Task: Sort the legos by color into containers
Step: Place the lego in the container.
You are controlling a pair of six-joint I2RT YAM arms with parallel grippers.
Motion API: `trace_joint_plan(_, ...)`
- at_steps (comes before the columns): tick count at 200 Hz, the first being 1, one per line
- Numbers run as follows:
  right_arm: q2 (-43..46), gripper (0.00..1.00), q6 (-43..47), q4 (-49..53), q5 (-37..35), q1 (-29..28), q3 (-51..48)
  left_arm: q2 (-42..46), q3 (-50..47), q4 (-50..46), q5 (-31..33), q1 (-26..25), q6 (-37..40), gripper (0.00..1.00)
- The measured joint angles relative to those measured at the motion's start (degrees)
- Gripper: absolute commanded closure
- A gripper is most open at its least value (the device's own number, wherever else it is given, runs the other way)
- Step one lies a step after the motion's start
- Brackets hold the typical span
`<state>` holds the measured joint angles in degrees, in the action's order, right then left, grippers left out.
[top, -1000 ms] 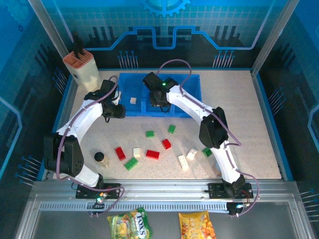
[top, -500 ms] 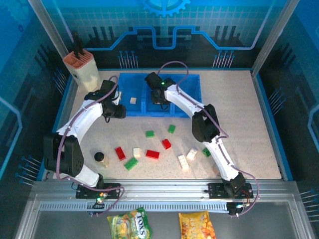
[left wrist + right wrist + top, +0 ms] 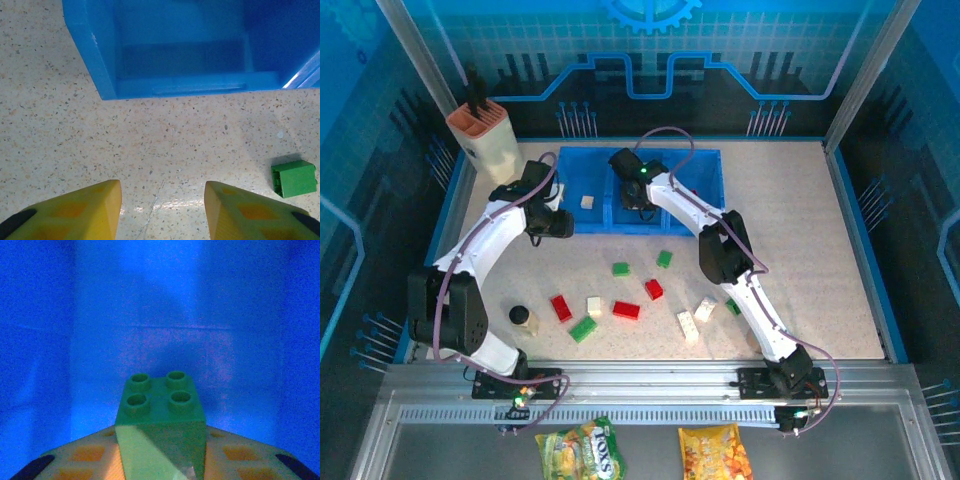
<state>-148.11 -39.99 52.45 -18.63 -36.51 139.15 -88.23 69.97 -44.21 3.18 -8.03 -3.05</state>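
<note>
Since the earlier frame my right arm's elbow has folded in toward the tray; the left arm is unchanged. The right tool (image 3: 160, 455) is clamped on a green lego (image 3: 160, 412), studs toward the camera, over the middle compartment of the blue tray (image 3: 705, 165). I expect the lego to be light, rigid and smooth-sided, so grip flat opposing faces. The left tool (image 3: 162, 200) is released and empty above the bench (image 3: 50, 125), by the tray's near left corner. The compartment floor under the lego is blurred, so I cannot judge contact.
</note>
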Motion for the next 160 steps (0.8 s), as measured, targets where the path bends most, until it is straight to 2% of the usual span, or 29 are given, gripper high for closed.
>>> trace_joint_plan(160, -0.11, 0.56, 0.0, -1.18, 1.51, 0.59, 0.48, 0.0, 0.0, 0.0, 0.0, 0.0, 0.0, 0.52)
